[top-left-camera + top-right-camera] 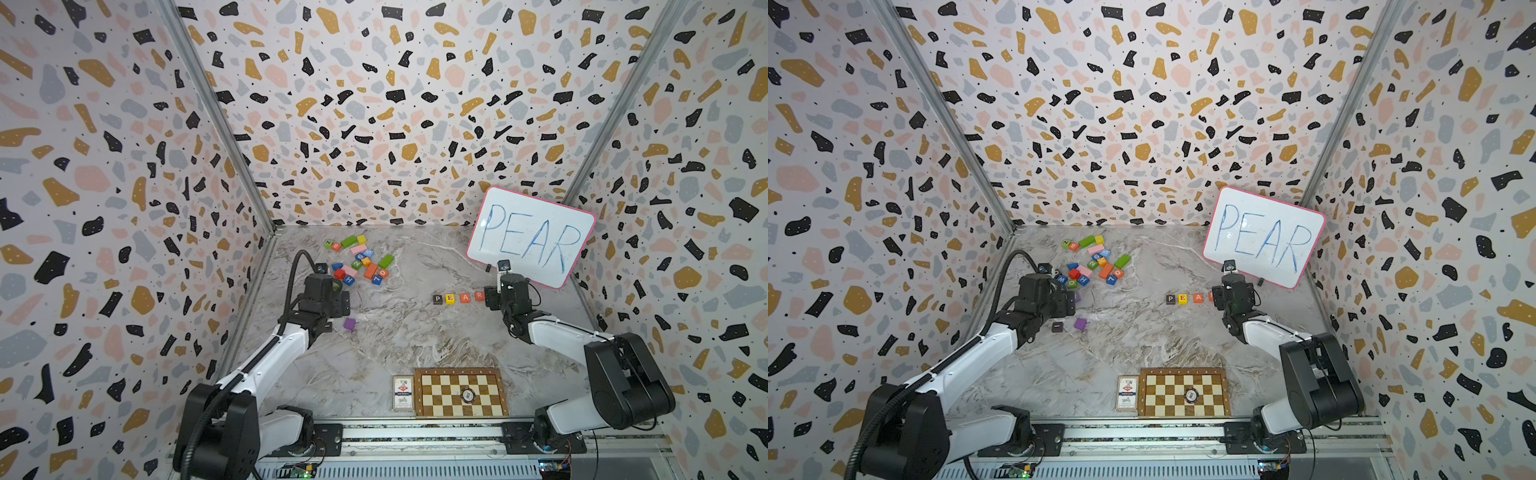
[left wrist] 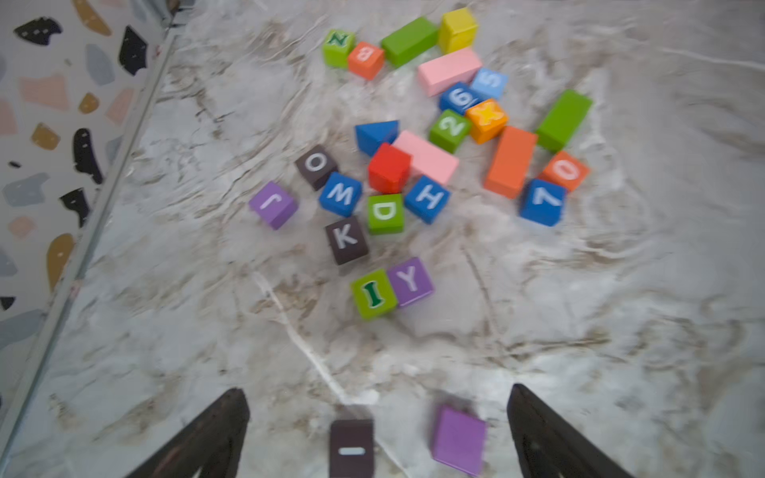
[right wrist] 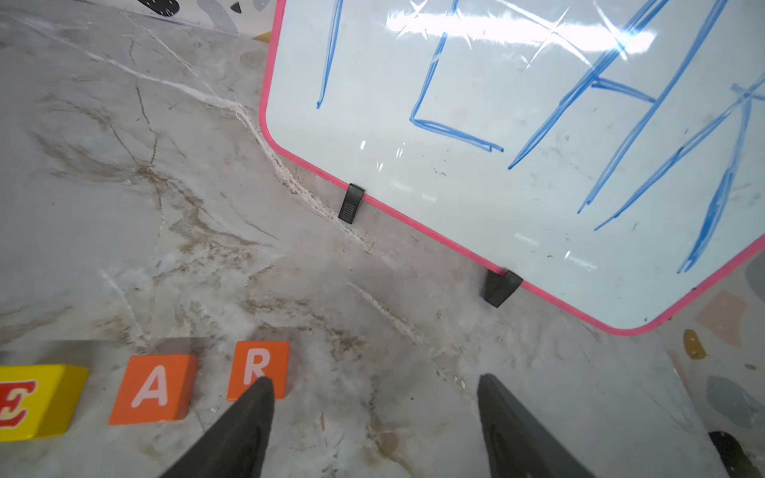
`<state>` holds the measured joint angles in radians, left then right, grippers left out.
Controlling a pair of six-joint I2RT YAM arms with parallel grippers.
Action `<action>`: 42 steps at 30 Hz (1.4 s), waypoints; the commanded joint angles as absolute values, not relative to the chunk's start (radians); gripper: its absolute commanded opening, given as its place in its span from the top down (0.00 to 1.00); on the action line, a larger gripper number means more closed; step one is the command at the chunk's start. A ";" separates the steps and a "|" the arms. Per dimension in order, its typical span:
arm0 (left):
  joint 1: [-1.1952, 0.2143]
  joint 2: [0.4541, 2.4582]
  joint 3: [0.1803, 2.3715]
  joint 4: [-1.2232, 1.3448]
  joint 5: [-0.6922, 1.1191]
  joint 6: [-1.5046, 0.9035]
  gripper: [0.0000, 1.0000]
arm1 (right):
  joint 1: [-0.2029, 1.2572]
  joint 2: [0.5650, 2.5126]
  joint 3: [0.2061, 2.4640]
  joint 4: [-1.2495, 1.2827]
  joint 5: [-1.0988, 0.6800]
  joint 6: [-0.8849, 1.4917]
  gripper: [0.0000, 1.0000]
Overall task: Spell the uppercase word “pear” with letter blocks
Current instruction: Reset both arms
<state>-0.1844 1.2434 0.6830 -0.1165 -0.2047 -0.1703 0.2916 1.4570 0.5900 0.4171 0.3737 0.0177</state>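
Observation:
Four letter blocks stand in a row on the marble table in both top views: blackish P (image 1: 437, 299), yellow E (image 1: 450, 298), orange-red A (image 1: 465, 297) and R (image 1: 479, 296). My right gripper (image 3: 374, 380) hangs open and empty just right of the R (image 3: 258, 368). One of its fingers (image 3: 248, 422) overlaps that block's near corner in the wrist view. The A (image 3: 153, 393) and E (image 3: 37, 401) lie beside it. My left gripper (image 2: 377, 389) is open and empty at the left, above a plain purple cube (image 2: 458, 438) and a dark block with a white dash (image 2: 351, 447).
A pile of coloured blocks and bricks (image 1: 357, 262) lies at the back left. A pink-rimmed whiteboard reading PEAR (image 1: 532, 237) leans at the back right, close behind my right gripper. A chessboard (image 1: 432, 392) and a card box (image 1: 403, 392) sit at the front edge.

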 commanded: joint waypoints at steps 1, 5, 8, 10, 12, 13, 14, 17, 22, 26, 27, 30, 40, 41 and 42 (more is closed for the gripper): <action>-0.137 1.332 0.676 0.070 -0.201 -0.086 0.05 | 0.269 1.433 0.475 0.679 0.386 -0.054 0.21; -0.094 1.419 0.679 0.161 -0.093 -0.074 0.05 | 0.229 1.382 0.325 0.912 0.318 -0.081 0.20; -0.062 1.441 0.671 0.190 -0.058 -0.069 0.05 | 0.166 1.378 0.262 1.050 0.224 -0.047 0.00; -0.049 1.438 0.659 0.211 -0.083 -0.070 0.06 | 0.121 1.424 0.226 1.145 0.069 -0.047 0.01; -0.045 1.421 0.640 0.250 -0.101 -0.048 0.06 | 0.094 1.470 0.225 1.184 0.027 -0.038 0.01; -0.044 1.414 0.627 0.276 -0.112 -0.038 0.06 | 0.078 1.478 0.225 1.192 0.001 -0.029 0.00; -0.044 1.410 0.615 0.302 -0.123 -0.033 0.06 | 0.069 1.475 0.228 1.177 -0.016 -0.026 0.01; -0.022 1.393 0.561 0.406 -0.130 -0.043 0.03 | 0.066 1.478 0.233 1.174 -0.020 -0.022 0.01; 0.046 1.443 0.542 0.463 -0.006 -0.073 0.03 | 0.068 1.476 0.229 1.179 -0.015 -0.026 0.01; 0.046 1.421 0.505 0.511 0.010 -0.065 0.05 | 0.068 1.476 0.232 1.174 -0.007 -0.021 0.01; 0.045 1.407 0.469 0.561 0.010 -0.064 0.04 | 0.069 1.477 0.233 1.173 -0.008 -0.020 0.01; 0.041 1.389 0.416 0.640 0.001 -0.065 0.00 | 0.069 1.477 0.233 1.172 -0.007 -0.023 0.00; 0.015 1.439 0.340 0.817 -0.016 -0.039 0.01 | 0.068 1.479 0.235 1.169 -0.008 -0.022 0.01; 0.015 1.442 0.350 0.795 -0.014 -0.037 0.01 | 0.068 1.478 0.236 1.170 -0.008 -0.021 0.01; 0.014 1.434 0.366 0.749 -0.016 -0.035 0.01 | 0.070 1.480 0.237 1.168 -0.008 -0.024 0.01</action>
<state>0.0189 1.4303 0.3374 0.7109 -0.0086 -0.0586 0.0711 1.4841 0.2291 1.1530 -0.0048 -0.0307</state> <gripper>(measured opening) 0.988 0.994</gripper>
